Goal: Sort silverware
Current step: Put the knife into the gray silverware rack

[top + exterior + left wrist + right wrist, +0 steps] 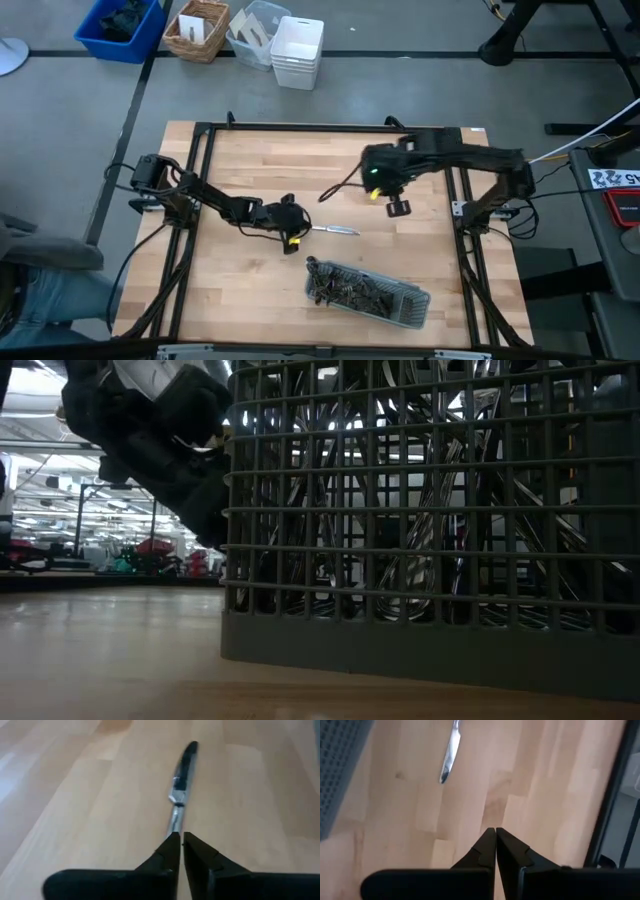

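A knife lying alone on the wooden table, the left gripper at its handle end.

The knife (338, 231) is lying flat on the table (250, 160), apart from the grey mesh tray (400, 303) holding the remaining silverware (345, 288). The left gripper (293, 239) is hovering just above the knife's near end, fingers nearly together. The right gripper (398, 208) is hovering above the table with its fingers closed, holding nothing.

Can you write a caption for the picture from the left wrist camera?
Left gripper hovering over one end of a knife lying on the wooden table.
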